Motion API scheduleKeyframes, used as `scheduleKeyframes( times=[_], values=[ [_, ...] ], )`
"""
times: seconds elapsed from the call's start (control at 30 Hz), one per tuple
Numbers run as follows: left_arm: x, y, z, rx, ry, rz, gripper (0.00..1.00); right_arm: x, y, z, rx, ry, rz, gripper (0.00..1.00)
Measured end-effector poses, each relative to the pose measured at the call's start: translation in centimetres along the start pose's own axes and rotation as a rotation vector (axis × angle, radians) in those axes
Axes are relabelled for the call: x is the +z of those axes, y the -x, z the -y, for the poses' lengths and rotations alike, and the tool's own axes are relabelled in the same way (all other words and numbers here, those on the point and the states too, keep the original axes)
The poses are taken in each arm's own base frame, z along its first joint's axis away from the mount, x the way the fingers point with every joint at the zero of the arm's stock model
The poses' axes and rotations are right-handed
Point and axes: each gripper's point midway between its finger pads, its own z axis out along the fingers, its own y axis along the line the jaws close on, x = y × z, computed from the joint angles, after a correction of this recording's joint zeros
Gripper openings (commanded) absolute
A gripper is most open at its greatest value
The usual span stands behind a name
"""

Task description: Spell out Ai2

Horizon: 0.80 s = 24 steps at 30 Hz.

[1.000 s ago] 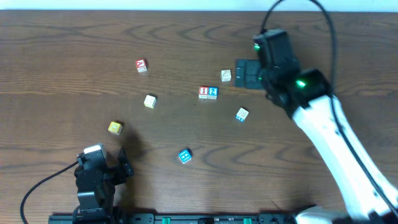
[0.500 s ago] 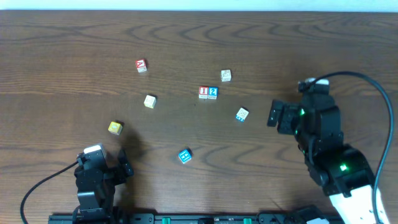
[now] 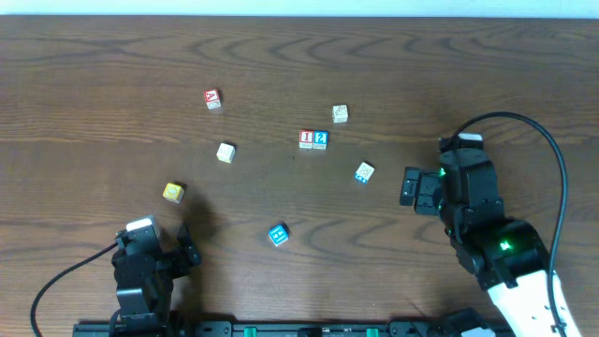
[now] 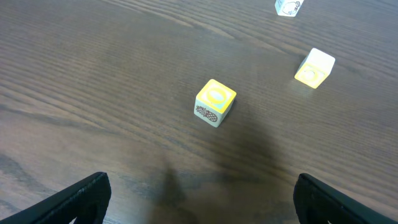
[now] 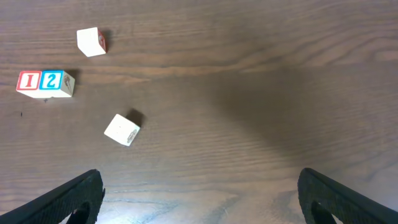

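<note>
The red-and-white "A" cube (image 3: 212,98) lies alone at the far left of the table. The red-and-white "I" cube (image 3: 306,139) and the blue "2" cube (image 3: 321,139) stand touching side by side near the middle, and both show at the left edge of the right wrist view, the "I" cube (image 5: 28,81) beside the "2" cube (image 5: 53,81). My right gripper (image 3: 412,187) is open and holds nothing, well to the right of that pair. My left gripper (image 3: 184,247) is open at the near left, and a yellow cube (image 4: 214,102) lies ahead of it.
A cream cube (image 3: 340,113) sits just behind the pair and a white-and-blue cube (image 3: 364,172) lies between the pair and my right gripper. A cyan cube (image 3: 278,234) is at the near middle. Another cream cube (image 3: 225,152) and the yellow cube (image 3: 173,192) lie at the left.
My right arm has pulled back from beside the far cream cube to the near right of the table, open throughout. The left arm and all cubes have stayed put.
</note>
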Motion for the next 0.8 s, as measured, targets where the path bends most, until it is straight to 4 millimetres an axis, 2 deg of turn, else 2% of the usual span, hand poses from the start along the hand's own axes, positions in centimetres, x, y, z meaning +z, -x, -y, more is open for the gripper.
scheduleKeyframes(
  times=[0.43, 0.8],
  values=[
    [0.0, 0.0, 0.0, -0.003, 0.000, 0.000, 0.95, 0.0, 0.0, 0.0, 0.000, 0.000, 0.000, 0.99],
    [-0.1, -0.1, 1.5, -0.177, -0.085, -0.018, 0.95, 0.0, 0.0, 0.0, 0.000, 0.000, 0.000, 0.99]
  ],
)
